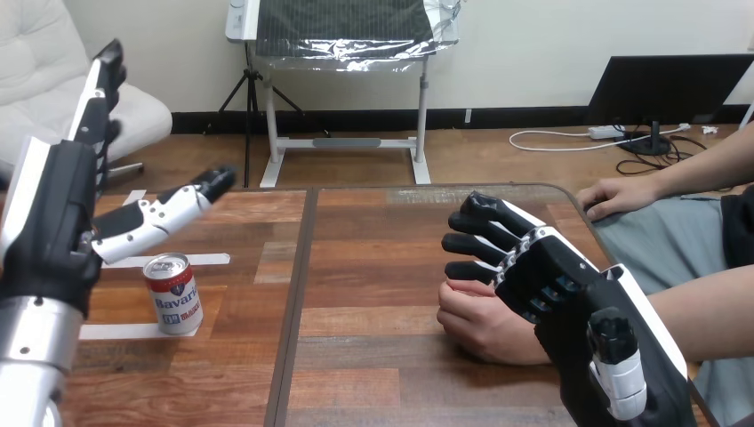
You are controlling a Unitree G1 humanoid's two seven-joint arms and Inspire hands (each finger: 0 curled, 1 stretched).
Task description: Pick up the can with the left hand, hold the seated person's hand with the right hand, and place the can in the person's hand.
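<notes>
Head view: can (173, 294) upright on the worktop (373, 267) at left, long axis vertical, just below and right of the nearer left hand (52, 218), held open; right hand (551, 276) over the person's hand (485, 327), well apart, grip impossible to tell

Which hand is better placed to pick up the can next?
Left. The left hand hovers open just above the can; the right hand is far from it, over the person's hand.
</notes>
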